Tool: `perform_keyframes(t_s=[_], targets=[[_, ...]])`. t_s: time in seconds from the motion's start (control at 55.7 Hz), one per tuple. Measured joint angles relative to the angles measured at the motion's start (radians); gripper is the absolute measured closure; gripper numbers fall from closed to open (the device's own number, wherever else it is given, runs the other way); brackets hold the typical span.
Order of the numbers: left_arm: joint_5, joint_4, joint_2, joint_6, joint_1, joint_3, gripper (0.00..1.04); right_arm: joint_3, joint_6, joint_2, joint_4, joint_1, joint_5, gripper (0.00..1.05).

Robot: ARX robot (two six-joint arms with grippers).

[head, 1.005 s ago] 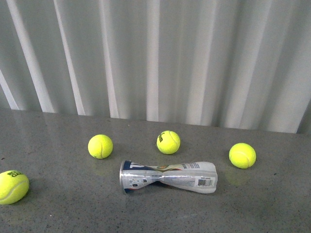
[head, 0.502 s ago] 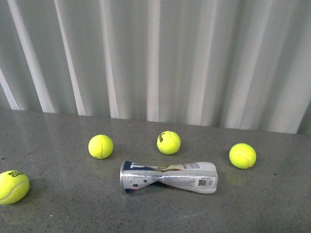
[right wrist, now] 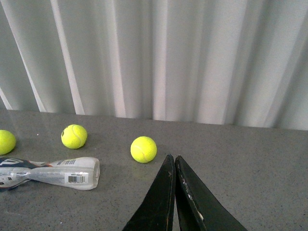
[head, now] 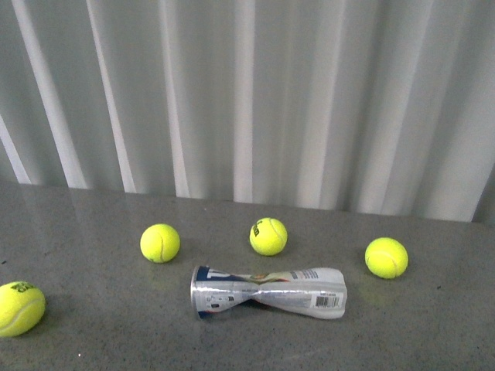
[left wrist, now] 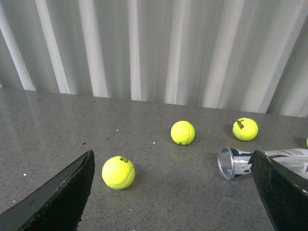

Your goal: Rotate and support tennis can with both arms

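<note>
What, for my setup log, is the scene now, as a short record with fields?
can: on its side on the table, crushed at the middle, silver rim toward the robot's left
balls: four, loose on the table, none touching the can
left hand: open, empty
right hand: shut, empty

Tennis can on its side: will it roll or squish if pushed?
The tennis can looks pinched in the middle, so probably squishy. It seems empty, so likely light. That dent would probably make it wobble, not roll straight.
</note>
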Motion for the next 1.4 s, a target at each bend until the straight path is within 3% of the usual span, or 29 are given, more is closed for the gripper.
perform_keyframes(t_s=[0.359, 0.466, 0.843, 1.364, 1.399], targets=[[0.0, 0.0, 0.0, 0.0, 0.0, 0.0, 0.07, 0.0, 0.0, -0.111, -0.11, 0.0, 0.0, 1.01], [0.0, 0.0, 0.0, 0.0, 0.0, 0.0, 0.07, 0.001, -0.001, -0.242, -0.275, 0.0, -0.002, 1.01], [0.0, 0.0, -0.001, 0.0, 0.0, 0.0, 0.07, 0.001, -0.002, -0.28, -0.286, 0.0, -0.002, 1.01], [0.0, 0.0, -0.001, 0.0, 0.0, 0.0, 0.07, 0.001, -0.002, -0.28, -0.286, 0.0, -0.002, 0.07], [0.0, 0.0, -0.001, 0.0, 0.0, 0.0, 0.07, 0.001, -0.001, -0.28, -0.286, 0.0, -0.002, 0.06]])
